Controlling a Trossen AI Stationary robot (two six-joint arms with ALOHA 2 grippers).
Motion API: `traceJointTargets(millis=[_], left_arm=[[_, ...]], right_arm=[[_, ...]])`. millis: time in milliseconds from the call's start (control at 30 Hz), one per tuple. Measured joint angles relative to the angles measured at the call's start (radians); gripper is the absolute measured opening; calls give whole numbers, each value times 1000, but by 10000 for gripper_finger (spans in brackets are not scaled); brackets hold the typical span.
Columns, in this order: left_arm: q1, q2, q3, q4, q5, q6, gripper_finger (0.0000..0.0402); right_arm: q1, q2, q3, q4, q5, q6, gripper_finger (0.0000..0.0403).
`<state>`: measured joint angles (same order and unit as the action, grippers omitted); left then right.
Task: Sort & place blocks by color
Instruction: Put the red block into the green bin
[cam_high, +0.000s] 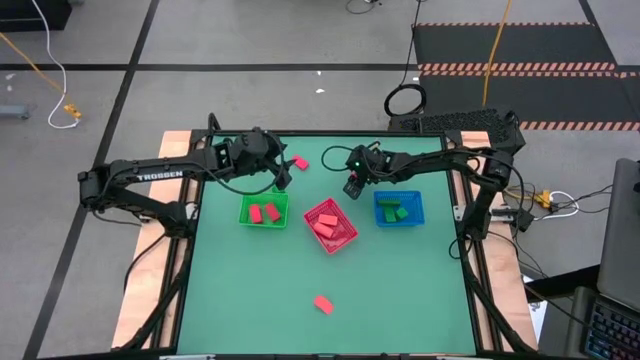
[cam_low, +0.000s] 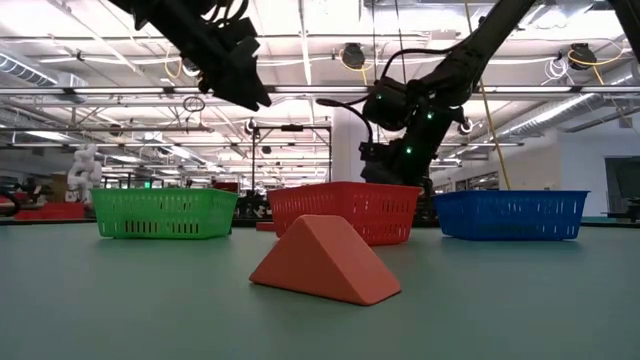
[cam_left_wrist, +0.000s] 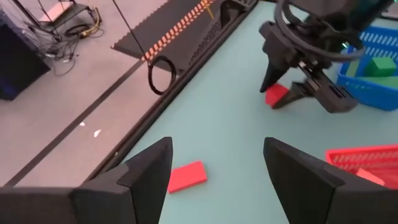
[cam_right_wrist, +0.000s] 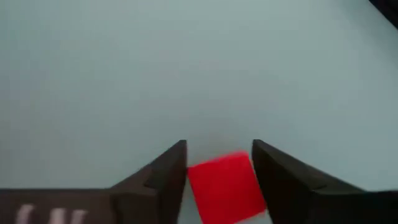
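Observation:
My right gripper (cam_high: 352, 187) stands over the table between the red basket (cam_high: 343, 235) and the far edge, shut on a red cube (cam_right_wrist: 224, 186). My left gripper (cam_left_wrist: 214, 165) is open and hovers above the far rim of the green basket (cam_high: 243, 205). A red bar (cam_left_wrist: 186, 176) lies flat on the table beyond its fingers, and shows too in the high view (cam_high: 298, 162). A salmon wedge (cam_high: 323, 304) rests on its long face near the table's near edge. Red blocks (cam_high: 263, 212) lie in the green basket, salmon ones (cam_high: 326, 224) in the red basket, and green ones (cam_high: 394, 211) in the blue basket. My right gripper pinches the red cube (cam_left_wrist: 275, 94) by two opposite side faces between its two fingers (cam_right_wrist: 168, 171). The fingers come from above, slanting down toward the table. The cube sits slightly turned in the hold. Whether it rests on the table or is lifted, I cannot tell.
The blue basket (cam_high: 378, 200) stands right of the red one, close to my right arm. Bare green table stretches from the baskets to the near edge, with only the salmon wedge (cam_low: 325, 262) on it. Cables and a striped mat lie on the floor beyond the far edge.

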<state>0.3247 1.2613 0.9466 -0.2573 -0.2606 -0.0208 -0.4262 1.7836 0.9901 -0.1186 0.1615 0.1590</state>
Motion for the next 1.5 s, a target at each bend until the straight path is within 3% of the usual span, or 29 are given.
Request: traceJointTargets(millis=[100, 500, 600, 833, 1167, 1333, 1433, 1500], left_arm=[[-7, 0, 0, -27, 2, -6, 255], [-27, 0, 0, -83, 2, -33, 255], [-27, 0, 0, -84, 2, -31, 255], [-27, -2, 0, -105, 1, -33, 255], [-36, -10, -1, -150, -7, -95, 255], [-102, -10, -1, -127, 1, -90, 255], [-134, -10, -1, -158, -42, -93, 255], [-144, -23, -1, -222, -125, -114, 255]], right_arm=[[0, 0, 0, 1, -2, -26, 119], [8, -36, -2, 3, -9, -88, 119], [27, -111, -2, 93, -21, -98, 119], [96, -229, 1, 368, -158, -90, 119], [200, -127, 0, 653, -235, -92, 119], [202, -100, 0, 716, -245, -85, 119], [205, -84, 0, 778, -285, -57, 119], [215, -55, 0, 841, -320, -36, 119]])
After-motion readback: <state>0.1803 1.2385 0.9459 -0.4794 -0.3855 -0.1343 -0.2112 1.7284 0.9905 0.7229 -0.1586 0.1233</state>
